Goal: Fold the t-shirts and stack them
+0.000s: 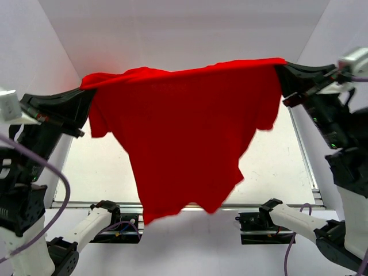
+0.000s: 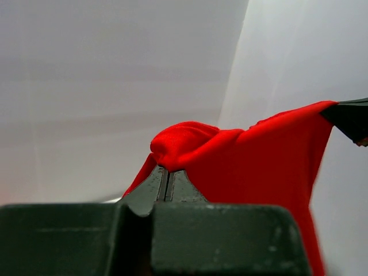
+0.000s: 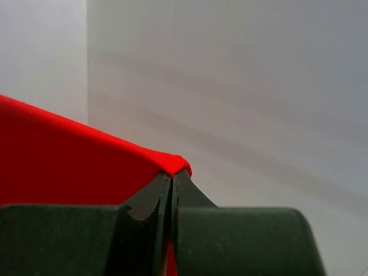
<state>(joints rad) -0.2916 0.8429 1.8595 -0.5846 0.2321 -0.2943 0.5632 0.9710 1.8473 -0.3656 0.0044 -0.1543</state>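
Early stage: red t-shirt [image 1: 184, 138] hangs spread in the air above the desk [image 1: 276, 167]. Left gripper [image 1: 87, 95] and right gripper [image 1: 280, 70] have fingers clamped on its top corners. No fold made, nothing stacked, orange shirt not in view.

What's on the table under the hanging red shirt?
Only bare table shows on either side of the red t-shirt, held up by the left gripper and right gripper. The stretch behind the cloth is hidden.
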